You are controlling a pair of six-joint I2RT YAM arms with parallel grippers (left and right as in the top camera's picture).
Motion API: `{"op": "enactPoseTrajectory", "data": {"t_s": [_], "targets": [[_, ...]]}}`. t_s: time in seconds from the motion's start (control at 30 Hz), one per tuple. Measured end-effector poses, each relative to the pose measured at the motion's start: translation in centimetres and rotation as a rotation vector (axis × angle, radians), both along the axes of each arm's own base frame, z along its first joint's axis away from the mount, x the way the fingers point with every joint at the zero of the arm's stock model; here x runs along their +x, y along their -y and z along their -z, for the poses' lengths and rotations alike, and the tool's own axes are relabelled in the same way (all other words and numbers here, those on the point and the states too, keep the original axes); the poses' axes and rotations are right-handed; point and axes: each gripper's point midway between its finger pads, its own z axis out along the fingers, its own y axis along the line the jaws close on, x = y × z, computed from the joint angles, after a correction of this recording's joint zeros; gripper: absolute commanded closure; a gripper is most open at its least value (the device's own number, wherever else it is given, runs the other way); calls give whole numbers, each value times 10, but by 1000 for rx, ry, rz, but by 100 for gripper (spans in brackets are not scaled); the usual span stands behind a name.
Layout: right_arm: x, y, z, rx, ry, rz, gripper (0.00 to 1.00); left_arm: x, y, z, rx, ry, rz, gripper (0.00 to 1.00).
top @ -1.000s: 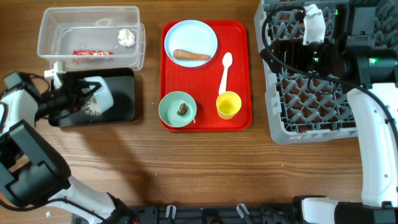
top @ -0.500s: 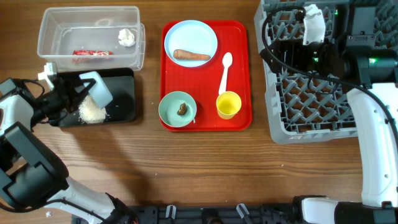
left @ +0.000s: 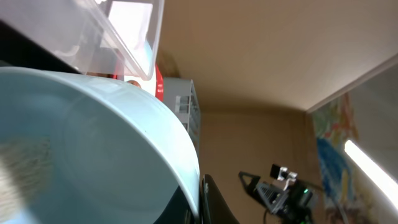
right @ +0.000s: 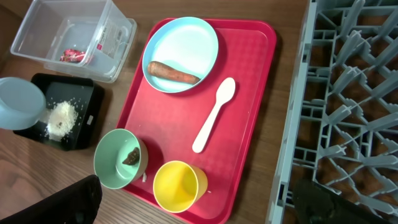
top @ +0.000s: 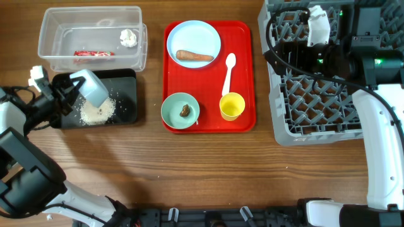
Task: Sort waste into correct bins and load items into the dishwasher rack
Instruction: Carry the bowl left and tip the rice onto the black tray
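Bowl (top: 93, 88) pinched tight at the rim in my left hand (top: 72, 91), tilted above the black tray (top: 126, 94); a second ago it lay low over that tray, now it has swung up and back; the rice (top: 96, 112) lies heaped on the tray beneath; I judge the tipping done, so the bowl goes next to the rack (top: 315, 107); wood-grain desk (top: 189, 170) underneath; beyond it a beige wall and a strip light (left: 367, 162).

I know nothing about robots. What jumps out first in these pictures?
The bright red tray in the middle, with a carrot on a light blue plate. At the left, the left arm holds a pale bowl tipped over the black tray, where white crumbs lie heaped.
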Motion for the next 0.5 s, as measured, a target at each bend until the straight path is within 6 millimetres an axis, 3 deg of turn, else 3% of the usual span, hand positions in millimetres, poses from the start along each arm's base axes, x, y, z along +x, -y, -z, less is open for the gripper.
{"op": "enactPoseTrajectory", "data": {"t_s": [0.5], "targets": [[3, 0, -2, 0, 14, 0, 0, 3, -26, -1, -51, -51, -70, 96]]}}
